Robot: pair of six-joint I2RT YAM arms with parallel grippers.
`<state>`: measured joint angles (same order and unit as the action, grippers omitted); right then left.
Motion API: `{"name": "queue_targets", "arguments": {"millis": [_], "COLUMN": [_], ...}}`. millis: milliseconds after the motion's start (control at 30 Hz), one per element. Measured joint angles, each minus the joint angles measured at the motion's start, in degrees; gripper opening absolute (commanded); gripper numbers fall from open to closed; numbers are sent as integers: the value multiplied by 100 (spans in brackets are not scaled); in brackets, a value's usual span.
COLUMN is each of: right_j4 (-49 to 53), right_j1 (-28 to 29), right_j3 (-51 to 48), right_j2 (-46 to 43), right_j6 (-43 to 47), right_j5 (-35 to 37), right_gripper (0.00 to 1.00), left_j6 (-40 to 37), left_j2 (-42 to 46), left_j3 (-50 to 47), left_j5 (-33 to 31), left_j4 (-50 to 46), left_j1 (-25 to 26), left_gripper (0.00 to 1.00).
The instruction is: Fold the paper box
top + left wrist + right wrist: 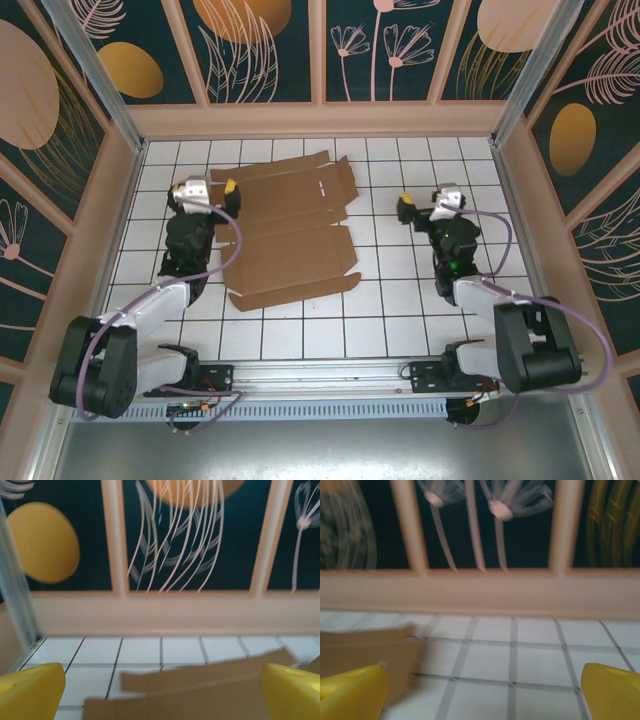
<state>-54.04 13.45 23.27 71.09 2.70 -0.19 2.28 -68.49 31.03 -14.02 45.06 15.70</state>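
I count one paper box (290, 235), an unfolded brown cardboard sheet lying flat mid-tabletop (400, 320). Two sets of jaws flank it: left jaws just beside its 10 o'clock corner, right jaws at 3 o'clock, clear of it. Both sets stand wide apart, empty.

White table top (400, 300) ruled with a black grid, enclosed by dark teal wall panels (270, 70) showing gold discs (130, 68) and pale plant drawings, framed in beige.
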Motion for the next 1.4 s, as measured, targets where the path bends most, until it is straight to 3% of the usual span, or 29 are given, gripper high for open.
{"name": "queue_targets", "arguments": {"millis": [133,233,400,533,700,800,867,933,1033,1167,1400], "right_j4": [1325,2505,3508,4186,5012,5313,5512,5764,5919,6083,6258], "right_j1": [1165,1805,1657,1204,1491,1738,1777,1770,1762,1762,1762], "right_j3": [1187,2197,2938,3154,3838,3762,3860,4162,4568,4843,5563], "right_j2": [-264,-332,-573,-339,942,1394,1784,2352,3126,3727,4546], "right_j6": [-122,-474,-1303,-1836,-1919,-1867,-1788,-1755,-1694,-1657,-1631], "right_j5": [601,876,127,-234,-400,-533,-658,-852,-1130,-1381,-1475], "right_gripper": [99,99,99,99,98,87,79,57,32,8,0], "left_j6": [269,894,2061,2656,2924,3069,3252,3412,3600,3794,4024], "left_j2": [24,31,-162,-463,-1399,-1624,-1727,-1926,-2138,-2420,-3064], "left_j3": [1576,2409,3064,3069,3324,2898,2671,2592,2365,2105,2208], "left_j5": [-278,-461,-1180,-1176,-597,-105,214,544,914,1266,1373], "left_j4": [-1456,-2551,-4076,-4863,-5565,-5517,-5515,-5401,-5001,-4708,-4677], "left_j1": [734,1069,1027,1012,1012,1014,1014,1014,1014,1012,992], "left_gripper": [99,99,99,99,99,96,79,45,0,0,0]}}
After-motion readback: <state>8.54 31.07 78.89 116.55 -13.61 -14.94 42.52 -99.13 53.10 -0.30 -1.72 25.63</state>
